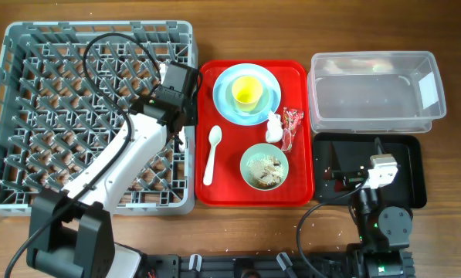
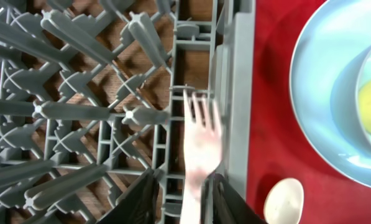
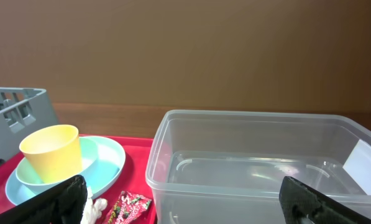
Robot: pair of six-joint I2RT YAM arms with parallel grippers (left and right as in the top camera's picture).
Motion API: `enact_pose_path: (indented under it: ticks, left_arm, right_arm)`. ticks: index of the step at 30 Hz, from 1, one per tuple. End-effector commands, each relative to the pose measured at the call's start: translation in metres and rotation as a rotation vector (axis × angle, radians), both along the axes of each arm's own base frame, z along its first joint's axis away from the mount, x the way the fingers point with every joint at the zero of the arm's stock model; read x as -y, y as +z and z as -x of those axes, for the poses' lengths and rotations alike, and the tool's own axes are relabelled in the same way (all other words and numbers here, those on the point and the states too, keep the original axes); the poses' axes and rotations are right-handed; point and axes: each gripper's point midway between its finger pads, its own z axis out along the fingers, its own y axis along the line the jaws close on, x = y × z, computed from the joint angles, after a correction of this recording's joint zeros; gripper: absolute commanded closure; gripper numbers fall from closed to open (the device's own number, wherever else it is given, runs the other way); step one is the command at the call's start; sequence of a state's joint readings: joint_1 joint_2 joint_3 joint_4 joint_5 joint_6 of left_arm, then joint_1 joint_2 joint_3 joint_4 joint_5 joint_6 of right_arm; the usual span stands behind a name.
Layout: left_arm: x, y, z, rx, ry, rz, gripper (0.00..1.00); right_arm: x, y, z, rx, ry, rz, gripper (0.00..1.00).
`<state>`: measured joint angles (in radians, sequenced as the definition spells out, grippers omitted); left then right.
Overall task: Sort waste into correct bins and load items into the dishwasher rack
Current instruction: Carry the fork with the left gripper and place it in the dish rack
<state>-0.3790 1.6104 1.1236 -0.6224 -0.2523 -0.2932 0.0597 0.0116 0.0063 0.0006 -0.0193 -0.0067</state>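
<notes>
My left gripper (image 2: 184,180) hangs over the right edge of the grey dishwasher rack (image 1: 22,116). A white fork (image 2: 201,143) lies between its slightly parted fingers, with a gap on the left side. On the red serving tray (image 1: 299,193) are a pale blue plate (image 1: 222,96) carrying a yellow cup (image 1: 246,92), a white spoon (image 1: 213,154), a tissue wad (image 1: 274,127), a red wrapper (image 1: 292,123) and a bowl (image 1: 265,167) of beige crumbs. My right gripper (image 3: 185,211) stands wide open over the black tray (image 1: 411,166), facing the clear tub (image 1: 377,91).
The rack's upright pegs (image 2: 79,112) fill the space to the left of my left gripper. The left arm (image 1: 114,170) reaches diagonally across the rack. A dark wall closes off the far side in the right wrist view.
</notes>
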Motion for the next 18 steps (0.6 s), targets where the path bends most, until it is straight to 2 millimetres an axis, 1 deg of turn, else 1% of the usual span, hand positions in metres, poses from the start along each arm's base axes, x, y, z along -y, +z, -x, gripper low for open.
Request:
enact_pose_path:
  ticks: [1,2,4,6,8,9,10,11,12,14,16,18]
  left_arm:
    - [0.001,0.011,-0.004,0.032,-0.004,0.019,0.67]
    - [0.002,0.021,-0.005,0.055,-0.004,0.028,0.67]
    - [0.003,0.049,-0.006,0.116,0.003,0.062,0.67]
    - [0.012,0.075,0.002,0.159,-0.034,0.141,0.67]
    - [0.019,0.091,0.014,0.17,-0.068,0.2,0.67]
    - [0.017,0.094,0.018,0.169,-0.065,0.202,0.66]
    - [0.015,0.094,0.02,0.165,-0.061,0.196,0.68]
    - [0.013,0.091,0.019,0.157,-0.056,0.193,0.73]
    - [0.012,0.088,0.019,0.147,-0.05,0.189,0.76]
    - [0.007,0.08,0.016,0.125,-0.015,0.193,0.78]
    - [0.002,0.068,0.011,0.1,0.022,0.196,0.91]
    - [-0.003,0.053,0.004,0.068,0.043,0.182,0.92]
  right_arm:
    - [0.0,0.002,0.0,0.011,0.002,0.016,0.0]
    - [0.0,0.002,0.0,0.011,0.002,0.016,0.0]
    - [0.0,0.002,0.0,0.012,0.002,0.016,0.0]
    - [0.0,0.002,0.0,0.011,0.002,0.016,0.0]
    - [0.0,0.002,0.0,0.012,0.002,0.016,0.0]
    - [0.0,0.002,0.0,0.012,0.002,0.016,0.0]
    - [0.0,0.002,0.0,0.011,0.002,0.016,0.0]
    - [0.0,0.002,0.0,0.012,0.002,0.016,0.0]
    - [0.0,0.002,0.0,0.011,0.002,0.016,0.0]
    - [0.0,0.002,0.0,0.011,0.002,0.016,0.0]
    - [0.0,0.002,0.0,0.012,0.002,0.016,0.0]
    - [0.0,0.002,0.0,0.012,0.002,0.016,0.0]
